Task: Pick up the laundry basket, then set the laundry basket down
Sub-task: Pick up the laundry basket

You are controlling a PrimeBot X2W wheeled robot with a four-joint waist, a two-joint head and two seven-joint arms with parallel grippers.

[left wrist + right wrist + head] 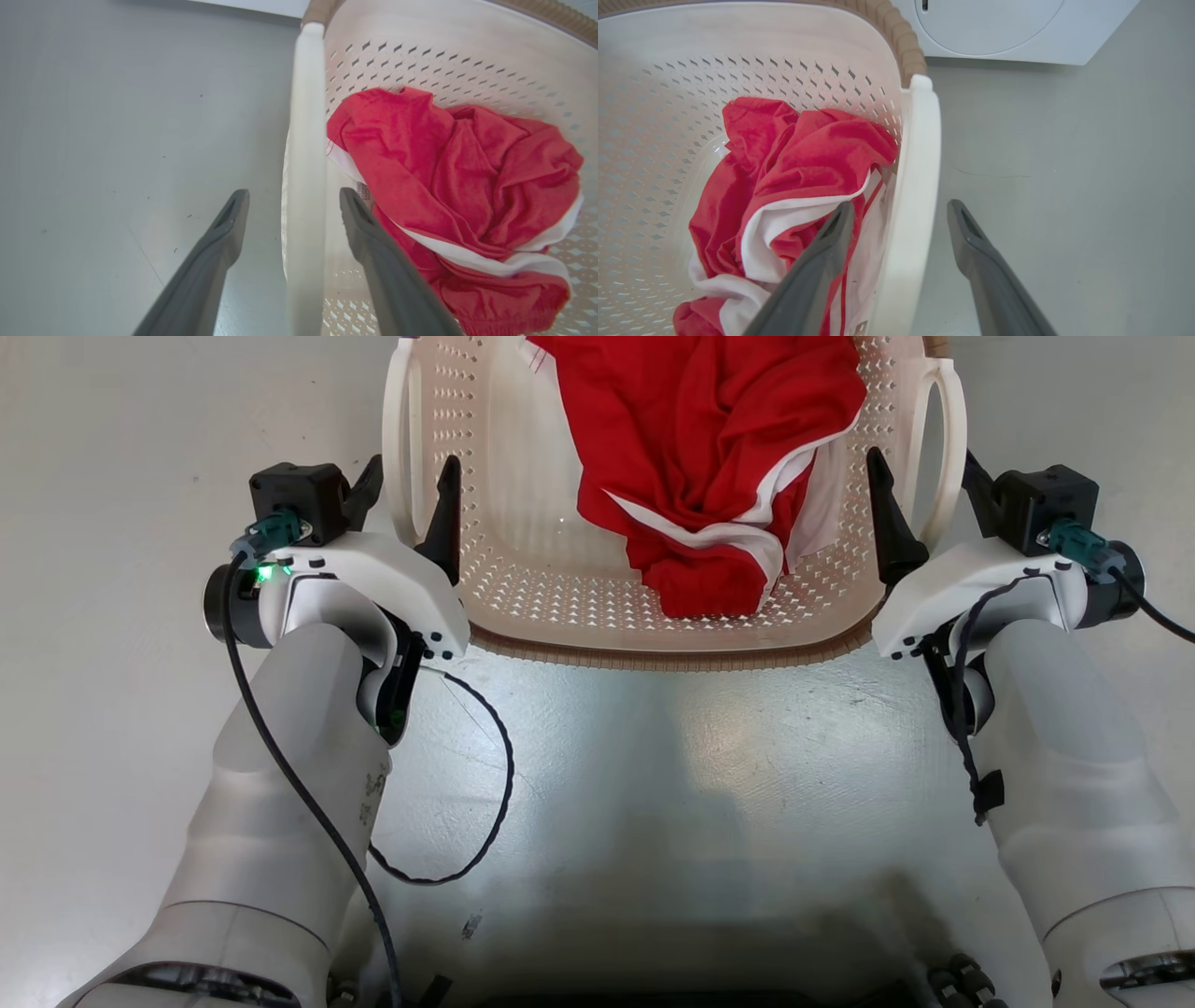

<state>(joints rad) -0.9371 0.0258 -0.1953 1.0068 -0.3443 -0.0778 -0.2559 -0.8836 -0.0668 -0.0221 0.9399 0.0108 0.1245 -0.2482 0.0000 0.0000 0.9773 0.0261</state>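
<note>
The left gripper (414, 467) and right gripper (920, 457) hold their fingers (446, 513) wide, straddling opposite sides of the laundry basket (560, 597), unclamped.

From where I drive, this reads as a laundry area. At the top of the right wrist view I can see the front of a white appliance (1017, 32) with a large round door, standing on the floor (121, 709), which is smooth, pale grey and lightly scuffed. At the top centre of the head view is the laundry basket (523, 588) with a red-and-white garment (709, 457) crumpled inside. I cannot tell whether it is a home or a test room.
</note>
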